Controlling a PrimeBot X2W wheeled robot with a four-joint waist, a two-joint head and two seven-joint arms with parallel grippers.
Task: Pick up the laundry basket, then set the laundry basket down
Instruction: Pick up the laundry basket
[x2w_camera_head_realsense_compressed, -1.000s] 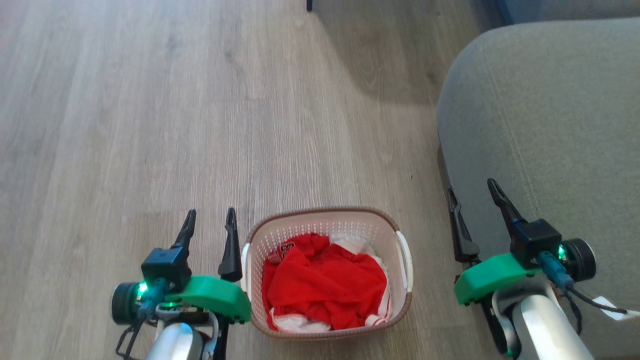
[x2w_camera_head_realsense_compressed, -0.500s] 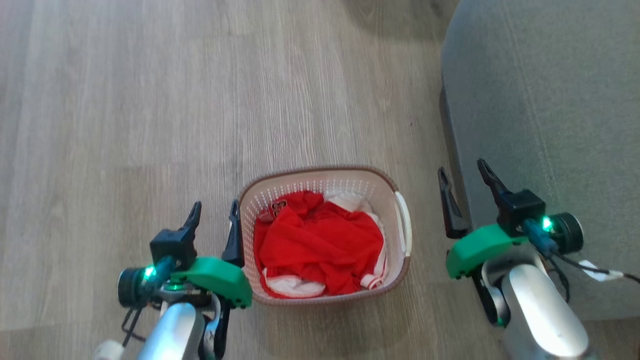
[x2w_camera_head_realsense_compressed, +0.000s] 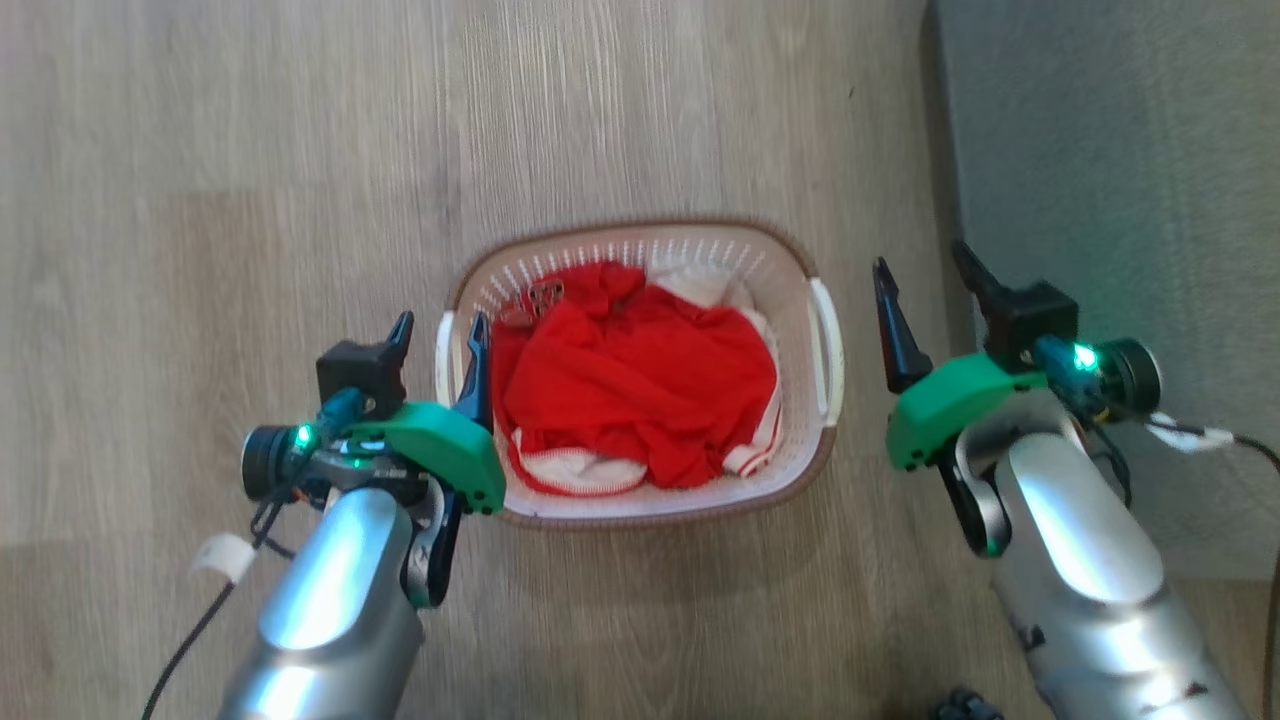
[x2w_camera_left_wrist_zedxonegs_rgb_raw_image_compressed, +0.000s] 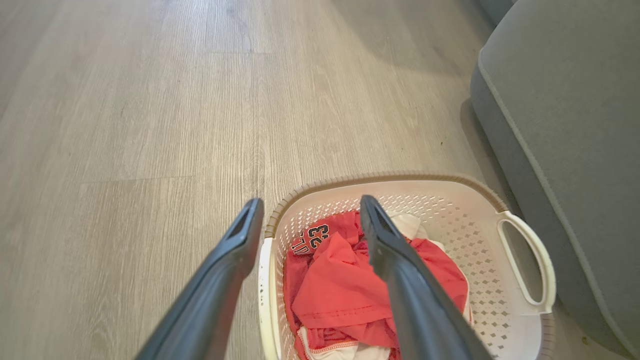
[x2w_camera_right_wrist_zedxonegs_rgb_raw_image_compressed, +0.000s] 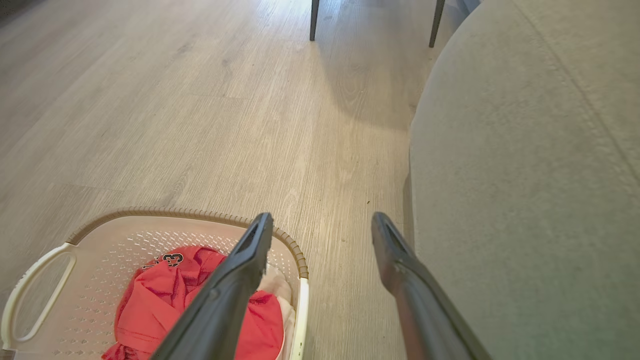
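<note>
Pale wood-look flooring (x2w_camera_head_realsense_compressed: 250, 150) runs under everything, with a grey sofa (x2w_camera_head_realsense_compressed: 1100, 150) along the right side. On that floor, between the two arms, stands the laundry basket (x2w_camera_head_realsense_compressed: 640, 224). Its long axis runs from one gripper across to the other, with a white handle at each short end.

The left gripper (x2w_camera_head_realsense_compressed: 441, 322) is the nearer one. Its fingers are spread wide and straddle the basket's left handle (x2w_camera_left_wrist_zedxonegs_rgb_raw_image_compressed: 263, 280), one finger outside over the floor and the other inside above the clothes. I cannot tell whether either finger touches the plastic.

The right gripper (x2w_camera_head_realsense_compressed: 921, 258) is also spread wide. It stands just outside the right handle (x2w_camera_head_realsense_compressed: 828, 340), apart from it, so that handle lies to the inner side of its fingers, with the sofa close on the outer side.

Inside the basket lies a crumpled red-and-white jersey (x2w_camera_head_realsense_compressed: 640, 380), heaped below the rim.

A two-handed lift would probably need the right gripper to shift inward over its handle first.
</note>
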